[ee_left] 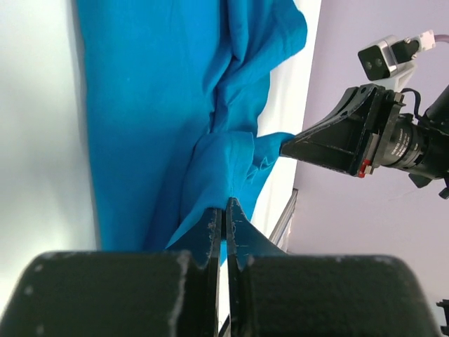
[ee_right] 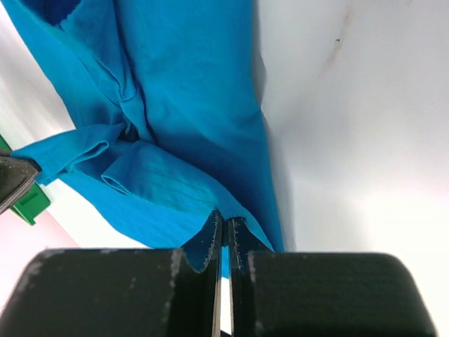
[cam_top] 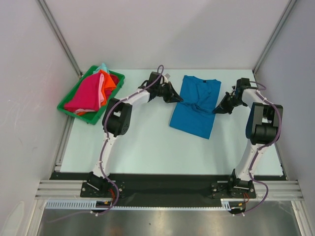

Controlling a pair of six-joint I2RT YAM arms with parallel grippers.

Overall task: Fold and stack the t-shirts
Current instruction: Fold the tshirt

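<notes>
A bright blue t-shirt (cam_top: 196, 105) lies folded lengthways in the middle of the table, creased across its middle. My left gripper (cam_top: 179, 98) is shut on its left edge; the left wrist view shows the blue t-shirt (ee_left: 161, 126) pinched between my left gripper's tips (ee_left: 225, 205). My right gripper (cam_top: 215, 110) is shut on the right edge; the right wrist view shows the cloth (ee_right: 175, 105) pinched at my right gripper's tips (ee_right: 224, 219). The magenta t-shirt (cam_top: 86, 94), orange t-shirt (cam_top: 107, 83), pale pink and mint ones lie heaped in the green tray (cam_top: 66, 106).
The green tray stands at the back left by the wall. Grey walls and metal posts close in the table at left, right and back. The right arm's gripper shows in the left wrist view (ee_left: 337, 137).
</notes>
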